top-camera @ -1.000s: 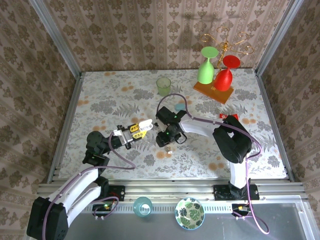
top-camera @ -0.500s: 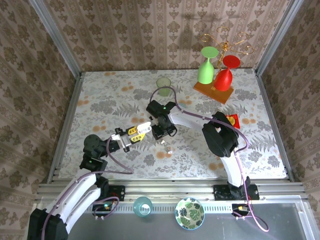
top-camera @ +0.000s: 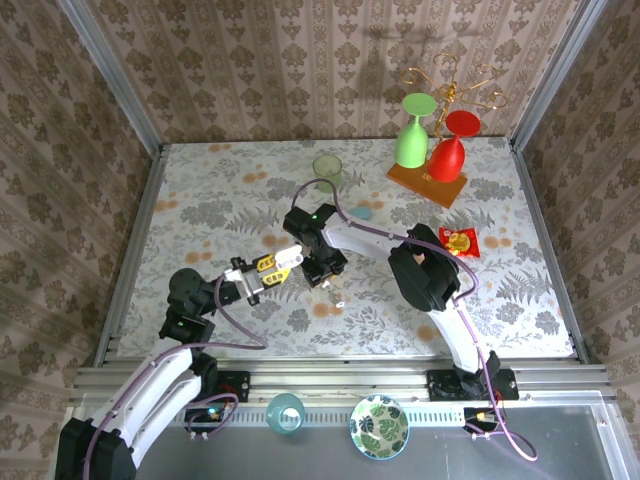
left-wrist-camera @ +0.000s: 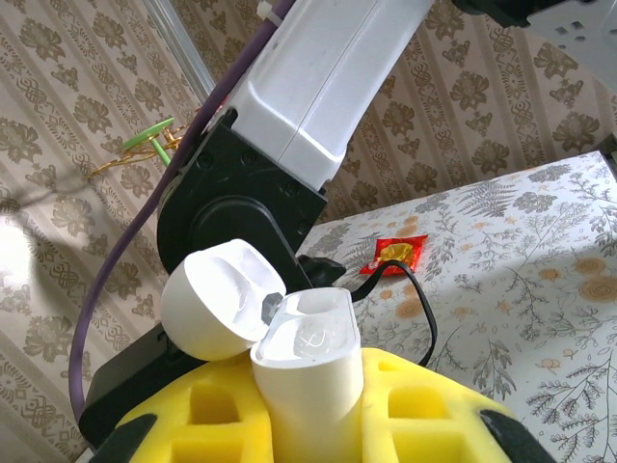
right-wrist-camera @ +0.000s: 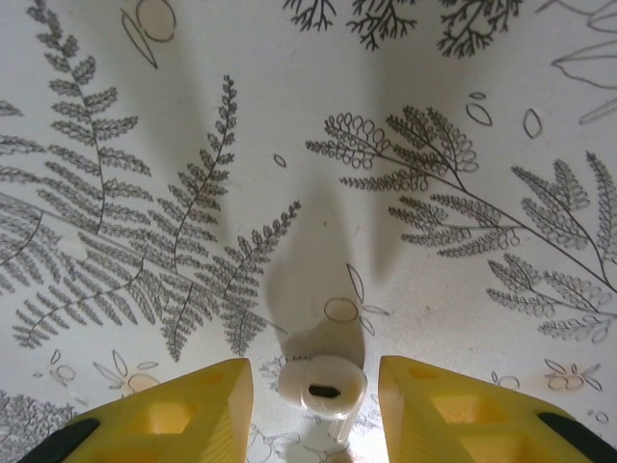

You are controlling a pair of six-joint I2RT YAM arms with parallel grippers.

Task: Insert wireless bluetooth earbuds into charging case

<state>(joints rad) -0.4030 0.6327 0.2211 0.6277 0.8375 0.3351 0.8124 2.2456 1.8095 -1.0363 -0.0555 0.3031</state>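
While left jaws stay clenched on the charging case (left-wrist-camera: 308, 376) | right jaws — turned slightly — straddle a white earbud (right-wrist-camera: 323, 386), parted.

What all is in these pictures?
case: one, white, in left gripper
earbuds: two, white, on table
blue piece: one, pale, mid table
green cup: one, far middle
green glass: one, inverted, at rack
red glass: one, inverted, at rack
rack: one, gold, far right
packet: one, red, right side
teal cup: one, near rail
bowl: one, green-patterned, near rail
left gripper: one, yellow, shut on case
right gripper: one, yellow, open astride earbud
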